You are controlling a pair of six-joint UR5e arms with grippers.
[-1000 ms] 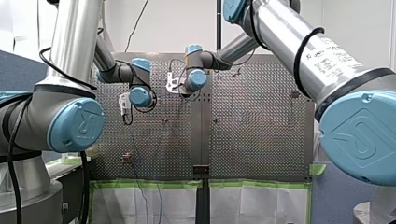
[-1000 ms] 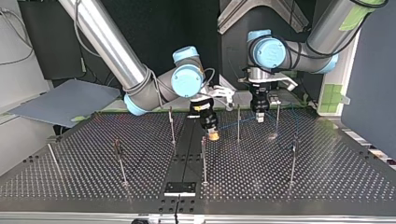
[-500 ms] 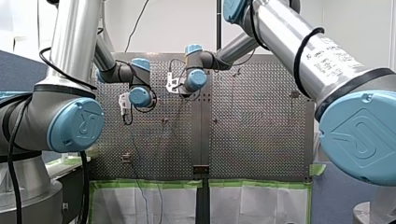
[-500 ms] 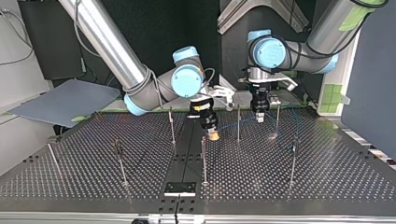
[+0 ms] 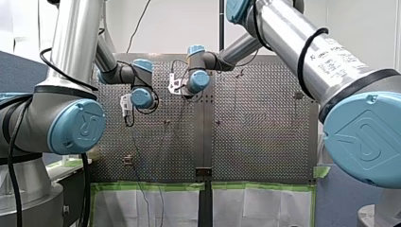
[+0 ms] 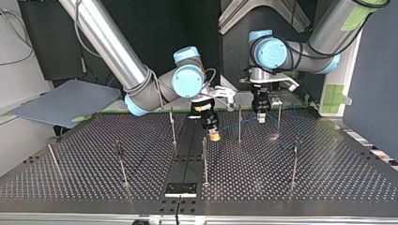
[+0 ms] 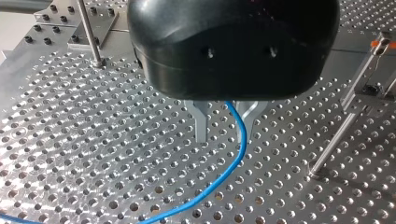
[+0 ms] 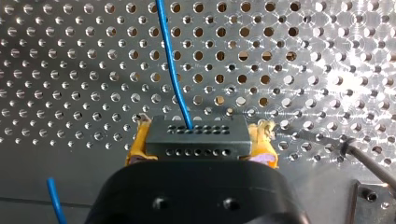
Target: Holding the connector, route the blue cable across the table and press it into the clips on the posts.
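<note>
Yellow pads [image 8: 138,145] of my right gripper [image 8: 201,133] are clamping the dark connector [image 8: 196,145], with the blue cable [image 8: 172,70] leaving it across the perforated table [image 8: 70,70]. My left gripper [image 7: 225,127] is holding its metal fingers [image 7: 201,123] apart, straddling the cable, seemingly without pinching it, near a post [image 7: 341,135]

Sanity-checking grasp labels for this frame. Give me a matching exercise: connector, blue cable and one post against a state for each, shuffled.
Things
1. connector
2. blue cable
3. post

States
A. stands in the perforated table, held by nothing
B. clamped between the yellow pads of the right gripper
C. runs between the spread metal fingers of the left gripper

Pairs: 1-B; 2-C; 3-A
</note>
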